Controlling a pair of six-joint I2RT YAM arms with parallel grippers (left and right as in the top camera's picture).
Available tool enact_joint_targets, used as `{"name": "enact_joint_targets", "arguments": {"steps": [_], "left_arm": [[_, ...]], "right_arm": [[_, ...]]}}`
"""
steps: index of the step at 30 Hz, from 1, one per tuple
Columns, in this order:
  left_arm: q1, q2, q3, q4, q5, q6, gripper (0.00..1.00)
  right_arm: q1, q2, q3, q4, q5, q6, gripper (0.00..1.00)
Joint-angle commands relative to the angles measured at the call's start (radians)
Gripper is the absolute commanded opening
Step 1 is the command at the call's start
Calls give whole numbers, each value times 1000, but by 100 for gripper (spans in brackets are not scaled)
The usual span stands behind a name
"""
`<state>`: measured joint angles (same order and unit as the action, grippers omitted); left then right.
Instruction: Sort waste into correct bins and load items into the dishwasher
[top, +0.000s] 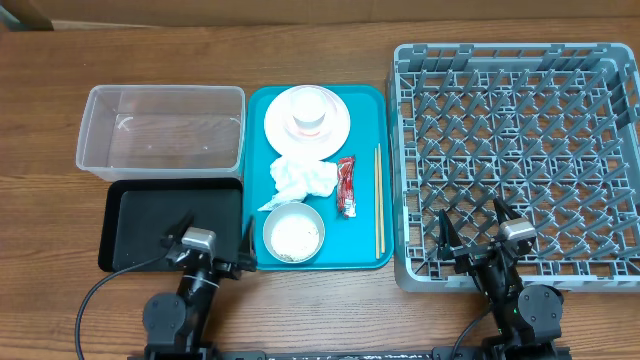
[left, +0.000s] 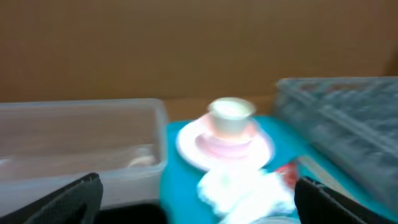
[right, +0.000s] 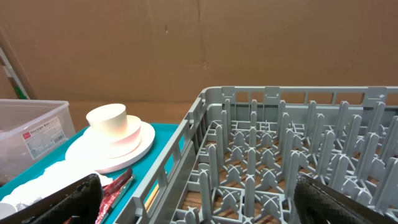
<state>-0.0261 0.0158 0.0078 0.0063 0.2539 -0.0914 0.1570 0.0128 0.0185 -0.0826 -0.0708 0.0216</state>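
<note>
On the teal tray sit a white plate with a small cup on it, a crumpled napkin, a red wrapper, chopsticks and a white bowl holding rice. The grey dishwasher rack stands to the right. A clear tub and a black tray lie to the left. My left gripper hovers open over the black tray, with nothing between its fingers. My right gripper is open over the rack's front edge. The blurred left wrist view shows the cup and napkin.
The right wrist view looks across the rack's pegs, with the plate, wrapper and tub to the left. A brown cardboard wall rises behind the wooden table.
</note>
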Motion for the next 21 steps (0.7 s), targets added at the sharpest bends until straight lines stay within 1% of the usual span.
{"name": "enact_joint_targets", "arguments": {"steps": [1, 3, 5, 6, 8, 11, 14, 17, 21], "left_arm": [[-7, -4, 8, 124, 261, -238, 100], [-7, -4, 28, 236, 266, -369, 100], [-7, -4, 60, 325, 262, -465, 100], [-7, -4, 82, 344, 264, -494, 100], [-7, -2, 141, 331, 280, -534, 100], [-7, 37, 269, 262, 352, -545, 100], [-7, 132, 422, 147, 401, -541, 100], [-7, 282, 596, 24, 475, -494, 100], [-7, 528, 845, -192, 616, -457, 100]], "right_arm": [[-2, -10, -11, 4, 1, -7, 100], [-2, -10, -11, 4, 1, -7, 100], [-2, -10, -11, 4, 1, -7, 100], [-2, -10, -11, 5, 1, -7, 100], [-2, -10, -11, 4, 1, -7, 100], [-2, -10, -11, 4, 1, -7, 100], [-2, -10, -11, 5, 1, -7, 100], [-2, -10, -11, 4, 1, -7, 100], [-2, -10, -11, 4, 1, -7, 100]]}}
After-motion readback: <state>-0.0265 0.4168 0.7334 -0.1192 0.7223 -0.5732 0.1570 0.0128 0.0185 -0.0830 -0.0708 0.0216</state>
